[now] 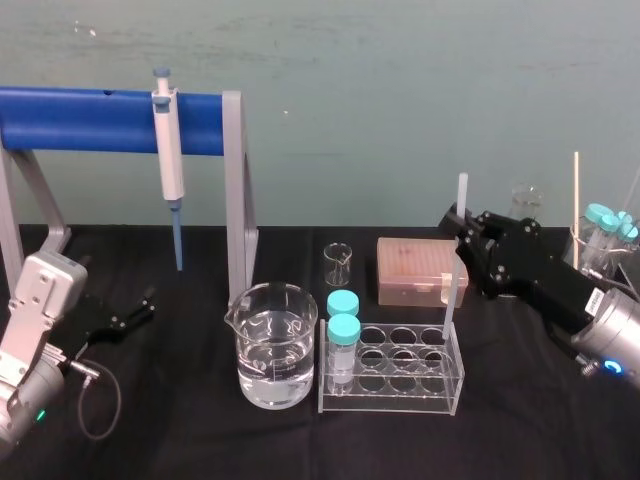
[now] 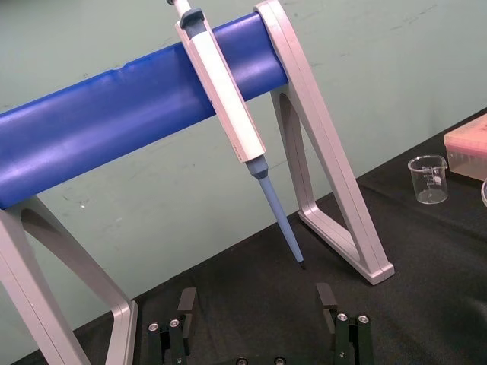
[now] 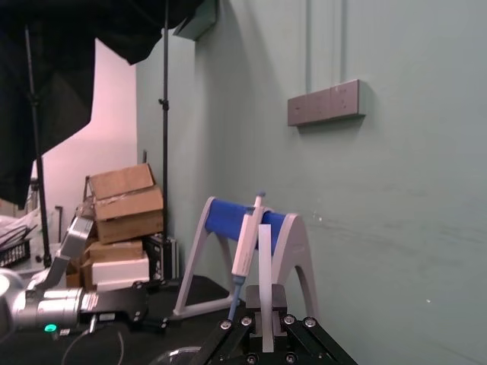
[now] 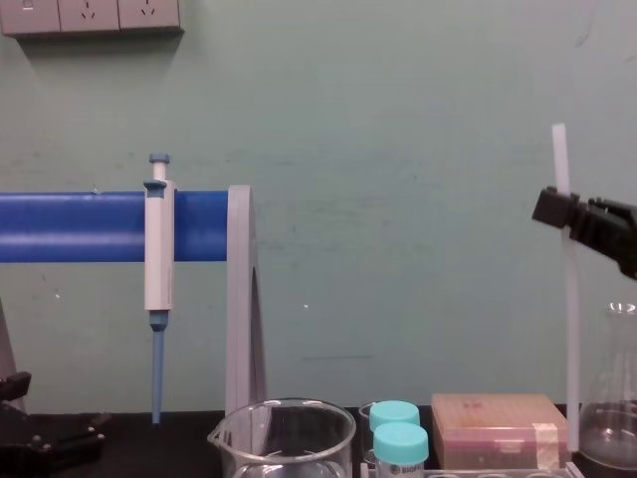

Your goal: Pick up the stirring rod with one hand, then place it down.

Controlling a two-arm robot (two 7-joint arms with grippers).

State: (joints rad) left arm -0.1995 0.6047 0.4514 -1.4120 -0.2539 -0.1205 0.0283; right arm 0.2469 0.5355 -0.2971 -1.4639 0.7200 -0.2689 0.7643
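Observation:
The stirring rod point(image 1: 452, 285) is a thin translucent-white stick held upright, its lower end down by the rear right corner of the clear tube rack point(image 1: 392, 378). My right gripper point(image 1: 461, 238) is shut on its upper part, reaching in from the right. The chest view shows the rod point(image 4: 571, 329) standing vertical with the right gripper point(image 4: 563, 211) clamped near its top. In the right wrist view the rod point(image 3: 265, 258) rises between the black fingers of the right gripper point(image 3: 266, 315). My left gripper point(image 1: 143, 305) rests low at the left, open and empty point(image 2: 257, 293).
A water-filled beaker point(image 1: 275, 345) stands left of the rack, which holds two teal-capped tubes point(image 1: 343, 330). Behind are a small beaker point(image 1: 338, 262) and a pink tip box point(image 1: 415, 270). A pipette point(image 1: 170, 150) hangs on the blue stand point(image 1: 90, 120). Glassware point(image 1: 603, 235) crowds the far right.

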